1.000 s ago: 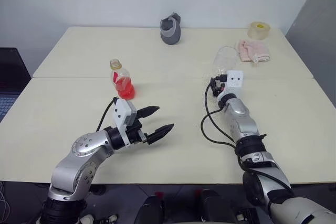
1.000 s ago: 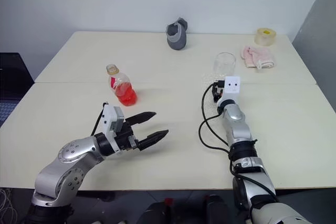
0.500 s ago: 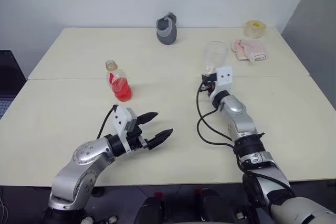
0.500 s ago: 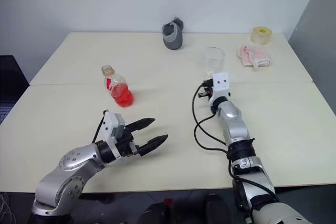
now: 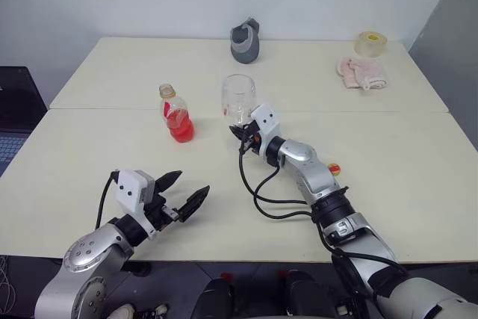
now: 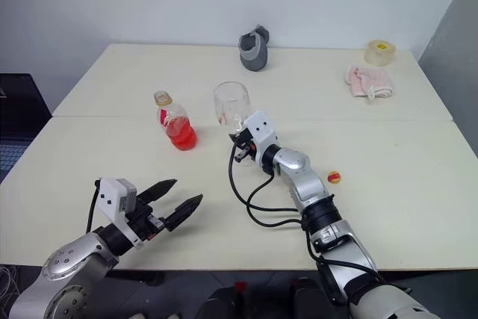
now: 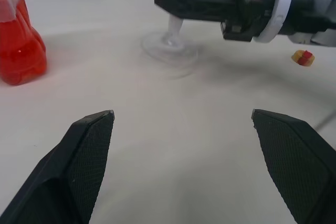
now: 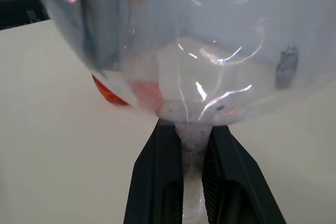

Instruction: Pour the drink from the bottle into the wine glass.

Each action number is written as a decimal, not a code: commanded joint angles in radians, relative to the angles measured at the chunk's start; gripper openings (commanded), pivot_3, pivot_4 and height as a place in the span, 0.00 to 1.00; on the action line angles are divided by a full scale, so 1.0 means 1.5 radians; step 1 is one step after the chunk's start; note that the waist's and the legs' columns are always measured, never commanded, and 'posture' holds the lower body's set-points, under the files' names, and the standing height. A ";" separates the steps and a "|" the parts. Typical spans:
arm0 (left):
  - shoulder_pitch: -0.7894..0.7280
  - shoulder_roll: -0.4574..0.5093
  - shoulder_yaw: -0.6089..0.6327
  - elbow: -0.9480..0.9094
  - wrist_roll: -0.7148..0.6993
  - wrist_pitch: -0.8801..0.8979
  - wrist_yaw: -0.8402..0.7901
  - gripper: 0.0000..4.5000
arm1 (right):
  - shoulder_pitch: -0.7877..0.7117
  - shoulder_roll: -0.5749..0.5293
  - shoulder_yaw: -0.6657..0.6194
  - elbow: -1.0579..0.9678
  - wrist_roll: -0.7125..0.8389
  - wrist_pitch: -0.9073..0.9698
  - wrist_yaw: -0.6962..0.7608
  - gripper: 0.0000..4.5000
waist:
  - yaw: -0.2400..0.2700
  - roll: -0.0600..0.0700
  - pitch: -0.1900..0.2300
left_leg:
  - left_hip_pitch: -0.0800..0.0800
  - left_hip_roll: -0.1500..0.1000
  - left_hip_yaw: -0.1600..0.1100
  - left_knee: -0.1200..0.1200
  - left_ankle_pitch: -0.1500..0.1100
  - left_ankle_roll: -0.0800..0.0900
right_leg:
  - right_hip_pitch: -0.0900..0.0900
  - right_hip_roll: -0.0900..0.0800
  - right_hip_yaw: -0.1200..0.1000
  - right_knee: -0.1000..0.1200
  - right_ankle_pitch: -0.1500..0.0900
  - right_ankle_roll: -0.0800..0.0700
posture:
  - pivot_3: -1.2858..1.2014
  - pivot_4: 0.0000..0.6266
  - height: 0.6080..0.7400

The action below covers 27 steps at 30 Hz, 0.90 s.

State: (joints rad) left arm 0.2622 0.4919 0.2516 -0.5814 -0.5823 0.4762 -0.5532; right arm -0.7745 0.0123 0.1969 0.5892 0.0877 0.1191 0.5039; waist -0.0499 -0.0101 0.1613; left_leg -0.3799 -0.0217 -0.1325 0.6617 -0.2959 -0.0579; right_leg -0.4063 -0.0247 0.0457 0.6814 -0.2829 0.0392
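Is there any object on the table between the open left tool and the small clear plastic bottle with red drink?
Nothing visible: only bare table surface lies between the left tool and the small clear plastic bottle.

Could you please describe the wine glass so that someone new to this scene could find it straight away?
On the cream table, look near the middle, just right of the bottle of red drink. The wine glass stands there, its stem clamped by the right gripper. It is the one clear, empty, stemmed vessel.
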 commanded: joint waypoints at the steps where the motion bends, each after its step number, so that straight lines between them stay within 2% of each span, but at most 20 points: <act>1: 0.008 -0.003 0.015 -0.032 0.011 -0.026 0.011 1.00 | -0.035 0.001 -0.015 0.025 -0.008 -0.039 -0.001 0.05 | 0.000 0.000 0.000 | 0.000 0.000 0.000 0.000 0.000 0.000 | 0.000 0.000 0.000 0.000 0.000 0.000 | 0.52 0.24 1.00; 7: 0.002 -0.002 0.011 -0.019 0.016 -0.038 0.014 1.00 | -0.034 0.002 -0.033 0.065 -0.004 -0.055 0.000 0.05 | -0.003 0.000 0.000 | 0.000 0.000 0.000 0.000 0.000 0.000 | 0.000 0.001 0.000 0.000 0.000 0.000 | 0.52 0.24 1.00; 14: -0.040 0.001 -0.002 0.010 0.030 -0.043 0.008 1.00 | -0.007 -0.006 -0.038 0.042 -0.007 -0.059 0.013 0.53 | -0.003 0.000 0.000 | 0.000 0.000 0.000 0.000 0.000 0.000 | 0.000 0.001 0.000 0.000 0.000 0.000 | 0.52 0.24 1.00; 20: -0.061 -0.008 -0.005 0.023 0.022 -0.029 0.022 1.00 | 0.038 -0.017 -0.036 -0.027 0.000 -0.040 0.026 0.99 | -0.004 0.000 0.000 | 0.000 0.000 0.000 0.000 0.000 0.000 | 0.000 0.001 0.000 0.000 0.000 0.000 | 0.52 0.24 1.00; 27: -0.077 -0.018 -0.006 0.038 0.031 -0.030 0.044 1.00 | 0.135 -0.057 -0.041 -0.216 0.037 0.035 0.061 0.99 | -0.003 0.000 0.000 | 0.000 0.000 0.000 0.000 0.000 0.000 | 0.000 0.001 0.000 0.000 0.000 0.000 | 0.52 0.24 1.00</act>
State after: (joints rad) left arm 0.1611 0.4769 0.2384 -0.5252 -0.5437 0.4398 -0.5088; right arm -0.5860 -0.0628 0.1487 0.3719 0.1073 0.1506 0.5714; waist -0.0540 -0.0100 0.1613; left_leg -0.3800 -0.0215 -0.1332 0.6614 -0.2961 -0.0575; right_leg -0.4063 -0.0237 0.0453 0.6816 -0.2828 0.0390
